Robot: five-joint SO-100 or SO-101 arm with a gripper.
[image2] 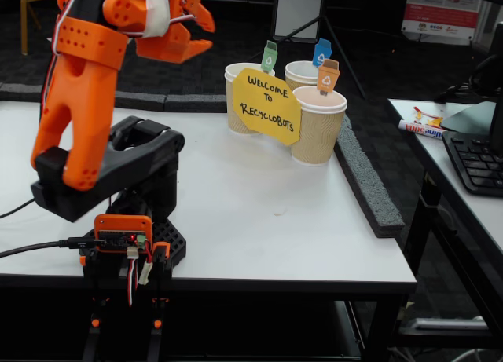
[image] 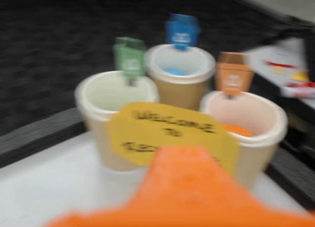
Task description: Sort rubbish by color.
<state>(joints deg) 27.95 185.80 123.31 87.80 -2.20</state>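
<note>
In the blurred wrist view, three paper cups stand together behind a yellow sign (image: 170,133). The middle cup (image: 181,64), with a blue tag, holds a light blue wad (image: 174,72). An orange wad (image: 236,129) lies in the right cup (image: 261,133), which has an orange tag. I see only pale wall inside the left cup (image: 106,96), tagged green. My orange gripper (image: 182,160) fills the bottom edge. The fixed view shows the arm folded back with the gripper (image2: 211,36) raised high, left of the cups (image2: 318,130). Its jaws are apart and hold nothing.
The cups and sign (image2: 266,104) sit at the far edge of the white table (image2: 259,221). A dark foam strip (image2: 365,181) borders its right side. A second table at right carries a keyboard (image2: 475,162) and a marker (image2: 420,129). The arm's base (image2: 126,244) stands front left.
</note>
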